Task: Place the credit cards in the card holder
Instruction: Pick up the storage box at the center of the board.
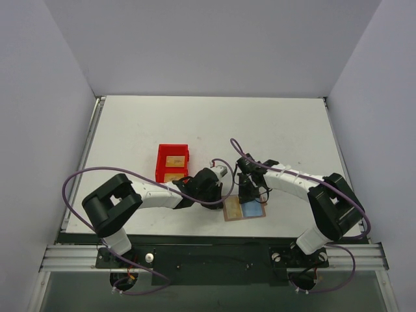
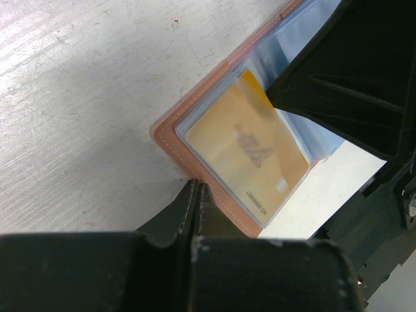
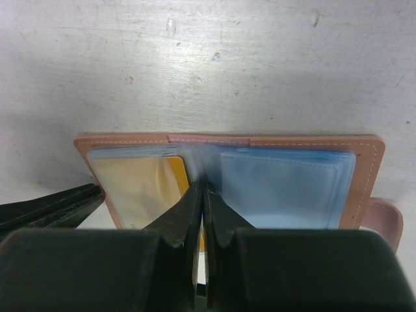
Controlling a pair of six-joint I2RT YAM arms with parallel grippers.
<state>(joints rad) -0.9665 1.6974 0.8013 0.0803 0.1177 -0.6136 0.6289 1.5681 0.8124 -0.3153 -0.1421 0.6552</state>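
Note:
The card holder lies open on the table, brown rim up, with clear sleeves inside. One gold credit card sits inside a sleeve on its tan half; the other half shows light blue. Two more credit cards lie in the red bin. My left gripper is shut, its tips touching the holder's brown edge near a corner. My right gripper is shut, its tips at the centre fold among the sleeves. I cannot tell whether a sleeve is pinched there.
The red bin stands left of the holder, just behind my left arm. The holder's clasp tab sticks out at its right end. Both grippers crowd over the holder near the table's front edge; my left gripper's fingers show beside the tan half.

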